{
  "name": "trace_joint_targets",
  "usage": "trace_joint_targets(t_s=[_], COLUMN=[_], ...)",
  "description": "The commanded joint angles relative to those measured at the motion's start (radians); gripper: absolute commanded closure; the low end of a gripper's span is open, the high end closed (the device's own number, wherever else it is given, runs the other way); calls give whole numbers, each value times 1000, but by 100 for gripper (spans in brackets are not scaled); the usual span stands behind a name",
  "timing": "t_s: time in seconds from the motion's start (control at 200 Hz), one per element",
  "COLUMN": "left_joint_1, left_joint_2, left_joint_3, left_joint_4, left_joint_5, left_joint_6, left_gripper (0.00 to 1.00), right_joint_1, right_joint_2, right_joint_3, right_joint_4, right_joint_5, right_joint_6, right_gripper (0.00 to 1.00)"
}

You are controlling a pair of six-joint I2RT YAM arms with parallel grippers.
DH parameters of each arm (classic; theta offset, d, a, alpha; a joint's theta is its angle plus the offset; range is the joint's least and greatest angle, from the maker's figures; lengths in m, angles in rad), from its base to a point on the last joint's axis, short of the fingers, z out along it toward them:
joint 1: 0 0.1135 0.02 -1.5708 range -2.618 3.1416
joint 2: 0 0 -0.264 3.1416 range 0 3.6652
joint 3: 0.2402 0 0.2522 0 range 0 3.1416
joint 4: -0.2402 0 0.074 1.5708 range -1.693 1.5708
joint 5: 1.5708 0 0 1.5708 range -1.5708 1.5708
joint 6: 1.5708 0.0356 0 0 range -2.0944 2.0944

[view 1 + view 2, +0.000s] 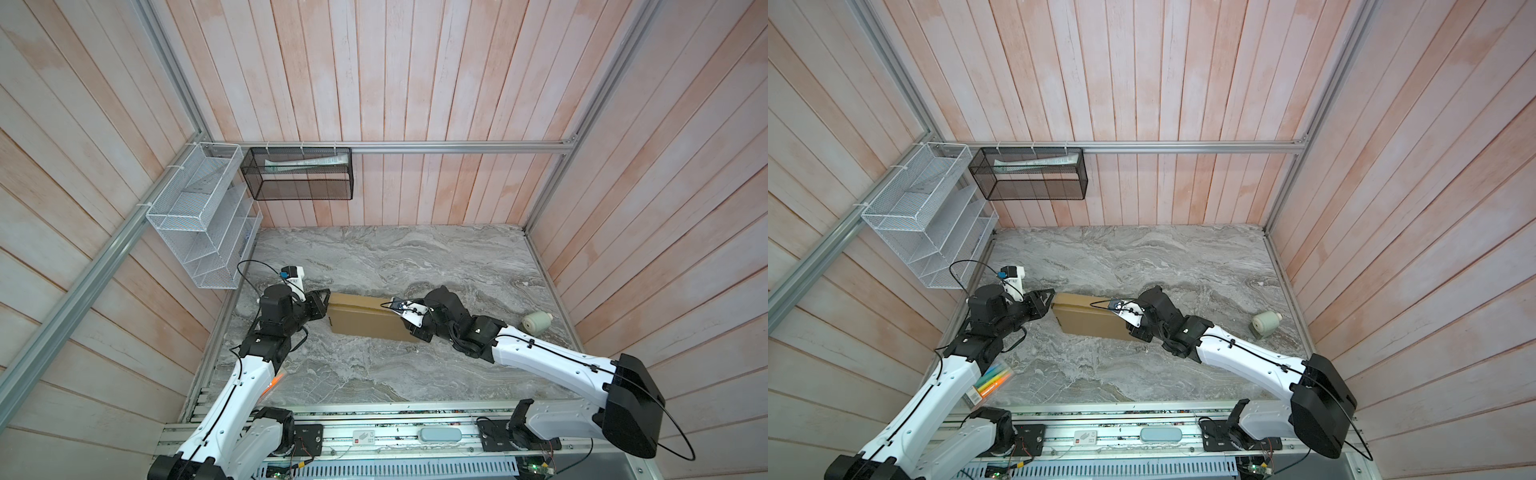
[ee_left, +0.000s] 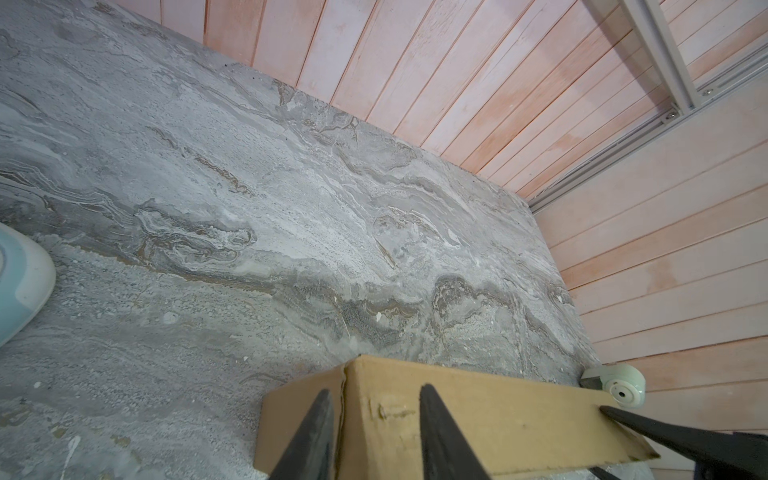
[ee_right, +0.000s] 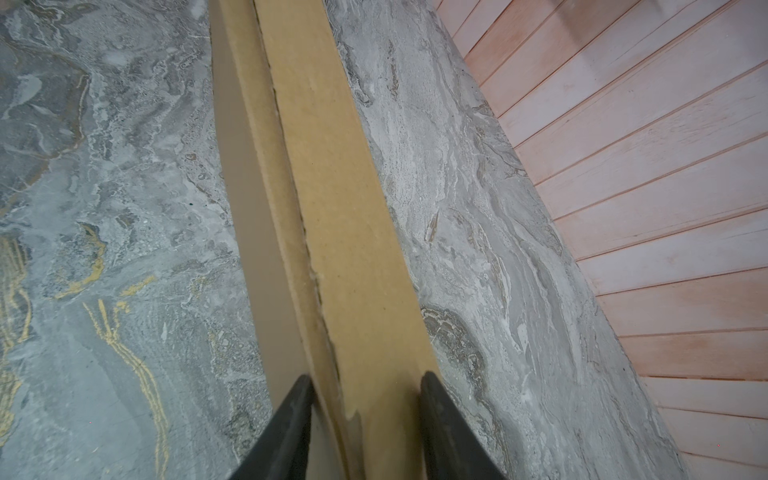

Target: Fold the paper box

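Paper box [image 1: 365, 321], closed: right gripper [image 3: 368, 384] pinches its 3 o'clock end; left gripper [image 2: 376, 388] at 9 o'clock, grip unclear. Black basket [image 1: 299, 193] holds long white item [image 1: 307, 163].

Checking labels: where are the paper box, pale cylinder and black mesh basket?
paper box [image 1: 365, 324]: in a top view, broad brown face.
pale cylinder [image 1: 536, 324]: in a top view, its side.
black mesh basket [image 1: 299, 189]: in a top view, front wall.

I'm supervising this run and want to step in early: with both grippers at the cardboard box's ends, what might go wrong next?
The paper box shows a gaping seam beside the right gripper; if it is released, the flap may spring open. The left gripper straddles just a corner, so a push there could skew the box.
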Motion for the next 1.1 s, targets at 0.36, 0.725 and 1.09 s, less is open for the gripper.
trace_joint_targets(t_s=[0.36,0.725,1.09], left_joint_1=[4,3,4], left_joint_2=[2,13,32], left_joint_3=[-51,-70,-77], left_joint_4=[26,37,49], left_joint_5=[35,25,20], left_joint_6=[0,-1,1], left_gripper=[66,71,73], right_joint_1=[-6,-6,-8], right_joint_2=[-15,-25,-90], right_joint_3=[1,1,9], right_joint_4=[-11,-14,9], right_joint_5=[-17,-20,-46], right_joint_6=[16,21,50], right_gripper=[57,58,52])
